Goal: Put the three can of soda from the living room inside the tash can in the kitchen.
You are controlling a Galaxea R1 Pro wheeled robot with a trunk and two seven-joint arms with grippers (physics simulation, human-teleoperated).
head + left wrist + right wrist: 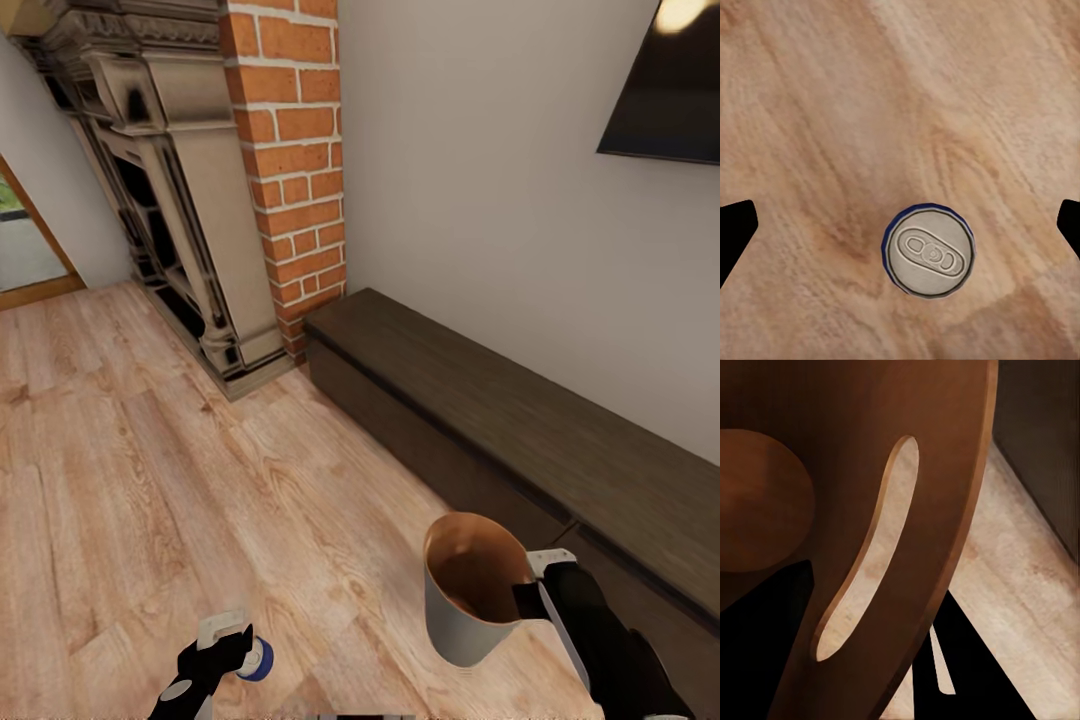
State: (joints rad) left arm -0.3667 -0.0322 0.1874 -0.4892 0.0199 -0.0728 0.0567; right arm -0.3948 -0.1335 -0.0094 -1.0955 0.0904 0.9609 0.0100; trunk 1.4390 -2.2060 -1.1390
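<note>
One blue can (929, 251) stands upright on the wood floor (150, 480), between spread left fingers (736, 232); light, thin-walled, slippery, best pinched mid-wall. The bin (470, 590) is pinched at its rim by the right gripper (535, 590).

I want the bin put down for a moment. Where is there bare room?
Wood floor between the fireplace and the blue soda can is bare, as is the long top of the dark low cabinet. It is bare too near the can under the left pincer.
</note>
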